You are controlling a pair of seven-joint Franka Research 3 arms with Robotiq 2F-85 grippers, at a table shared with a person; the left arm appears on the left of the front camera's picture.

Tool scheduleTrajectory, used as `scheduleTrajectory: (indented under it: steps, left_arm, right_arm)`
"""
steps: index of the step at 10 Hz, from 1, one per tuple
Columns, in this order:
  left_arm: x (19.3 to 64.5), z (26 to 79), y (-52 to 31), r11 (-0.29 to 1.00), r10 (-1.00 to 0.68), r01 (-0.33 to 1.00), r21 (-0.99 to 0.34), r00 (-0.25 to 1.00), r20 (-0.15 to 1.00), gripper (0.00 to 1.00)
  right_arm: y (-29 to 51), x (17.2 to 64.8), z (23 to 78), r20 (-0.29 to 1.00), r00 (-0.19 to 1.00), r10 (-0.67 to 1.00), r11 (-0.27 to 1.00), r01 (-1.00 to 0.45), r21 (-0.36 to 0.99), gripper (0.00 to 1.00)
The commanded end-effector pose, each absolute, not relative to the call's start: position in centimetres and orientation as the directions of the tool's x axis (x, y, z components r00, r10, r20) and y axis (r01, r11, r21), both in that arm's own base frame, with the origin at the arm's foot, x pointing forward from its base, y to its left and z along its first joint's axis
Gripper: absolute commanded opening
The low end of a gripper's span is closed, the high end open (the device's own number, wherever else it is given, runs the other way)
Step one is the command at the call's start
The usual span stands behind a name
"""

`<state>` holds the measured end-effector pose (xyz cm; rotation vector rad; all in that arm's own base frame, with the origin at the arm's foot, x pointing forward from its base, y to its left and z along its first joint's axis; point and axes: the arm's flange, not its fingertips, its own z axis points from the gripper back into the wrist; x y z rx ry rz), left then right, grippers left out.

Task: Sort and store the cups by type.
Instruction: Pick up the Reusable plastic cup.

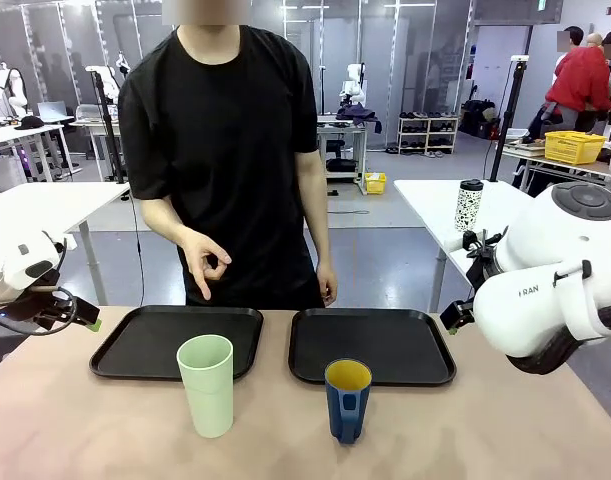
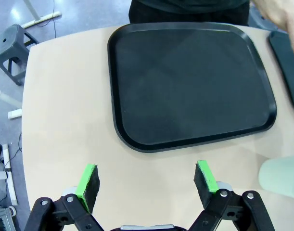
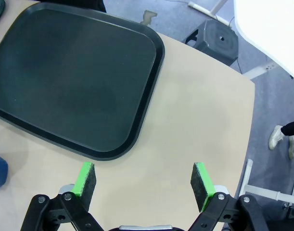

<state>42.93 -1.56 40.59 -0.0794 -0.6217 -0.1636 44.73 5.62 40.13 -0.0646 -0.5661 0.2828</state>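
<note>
Tan tabletop (image 1: 75,420) bears everything. Two black trays lie side by side along its far edge, the left tray (image 1: 135,345) and the right tray (image 1: 395,345), and both hold nothing.

Just in front of the left tray stands the mint-green tumbler (image 1: 207,385), upright and mouth up. It looks like thin plastic, so probably light, smooth and a little springy. A squeeze across the middle of its wall should hold, though too much force could flex it or tip it.

The shorter blue mug (image 1: 347,400), yellow inside, stands just in front of the right tray with its handle toward the robot. It seems stiffer and heavier. Its rim or body offers a surer hold than the handle.

Above the table's left end, the left gripper (image 2: 147,175) has its fingers spread with nothing between them. The right gripper (image 3: 143,175), above the right end, is the same.
</note>
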Motion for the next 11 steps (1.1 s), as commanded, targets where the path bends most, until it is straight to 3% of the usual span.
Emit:
scheduleTrajectory:
  steps: [1,7,8,11]
  left_arm:
    - [42.9,40.5,-1.5,0.984,-0.127,0.174,-0.026,0.805,0.579,1.0]
    - [42.9,40.6,-1.6,0.984,-0.129,0.176,-0.024,0.8,0.585,1.0]
    - [44.0,41.3,-1.4,0.964,-0.203,0.264,-0.024,0.792,0.576,1.0]
    - [45.2,42.7,-1.8,0.828,-0.554,0.525,0.199,0.706,0.441,1.0]
  right_arm:
    - [5.7,44.6,40.0,0.518,0.805,0.29,0.957,-0.252,-0.144,1.0]
    - [5.7,44.6,40.0,0.518,0.805,0.29,0.957,-0.252,-0.144,1.0]
    - [5.7,44.6,40.0,0.518,0.805,0.29,0.957,-0.252,-0.144,1.0]
    - [5.7,44.6,40.0,0.518,0.805,0.29,0.957,-0.252,-0.144,1.0]
